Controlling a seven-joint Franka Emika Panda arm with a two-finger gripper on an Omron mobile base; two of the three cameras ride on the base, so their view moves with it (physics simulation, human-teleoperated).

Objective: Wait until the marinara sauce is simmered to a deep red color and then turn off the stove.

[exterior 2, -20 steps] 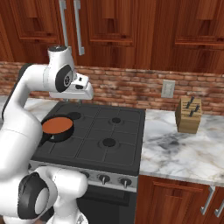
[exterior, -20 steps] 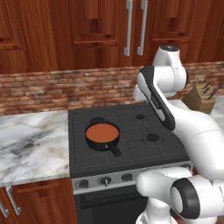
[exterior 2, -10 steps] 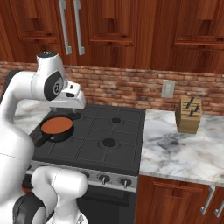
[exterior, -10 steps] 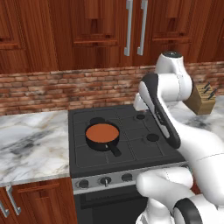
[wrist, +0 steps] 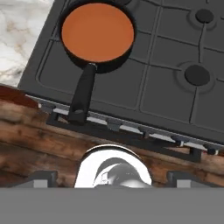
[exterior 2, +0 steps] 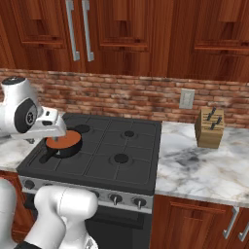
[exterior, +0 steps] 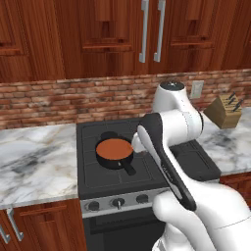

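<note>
**Claw spread wide above the stove front**

Claw (wrist: 112, 178) fingers stand far apart, gripping nothing, and the hand view looks down over the stove's (wrist: 166, 65) front edge. The marinara sauce (wrist: 97, 32) is a flat orange-brown disc in a black saucepan (exterior: 114, 156) on the front-left burner, its handle (wrist: 83, 94) pointing toward the knobs (exterior: 117, 202). Marble counter (exterior: 34, 166) flanks the stove, and a knife block (exterior 2: 210, 127) stands on its right part.

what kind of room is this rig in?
A home-style kitchen, rendered. Clues: a stove with front knobs and a saucepan of marinara sauce on a burner, marble counters with a knife block, wooden cabinets over a brick backsplash.
</note>
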